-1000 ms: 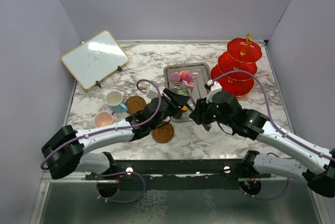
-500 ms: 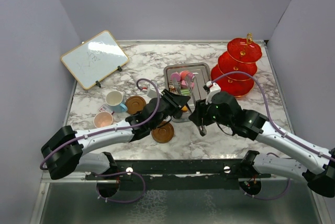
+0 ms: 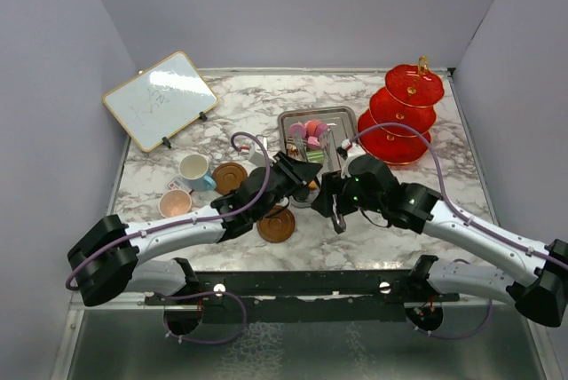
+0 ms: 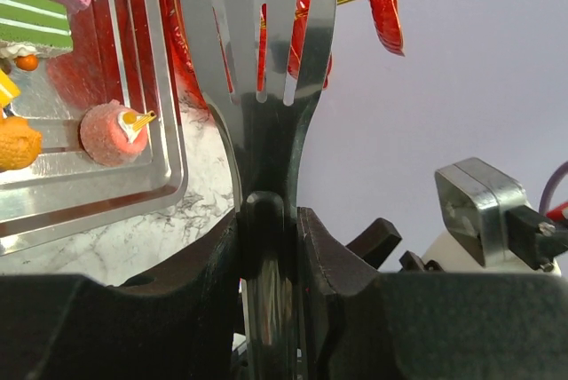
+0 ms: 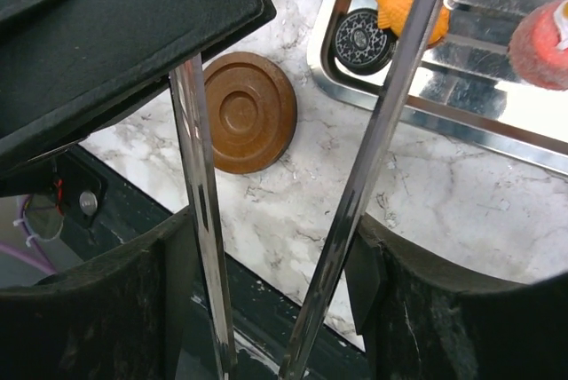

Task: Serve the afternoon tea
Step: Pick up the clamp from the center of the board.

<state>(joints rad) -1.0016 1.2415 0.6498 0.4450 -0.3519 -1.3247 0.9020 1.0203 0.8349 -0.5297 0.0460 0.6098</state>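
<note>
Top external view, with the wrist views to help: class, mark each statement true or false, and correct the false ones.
1. The red three-tier stand is at the table's far right. True.
2. The whiteboard lies flat inside the steel tray. False: it is propped up at the far left, well apart from the tray.
3. The left gripper is clamped on metal tongs. True.
4. Each saucer carries a cup. False: the far saucer and the near saucer are bare. The blue cup and the pink cup stand on the table to their left.
</note>
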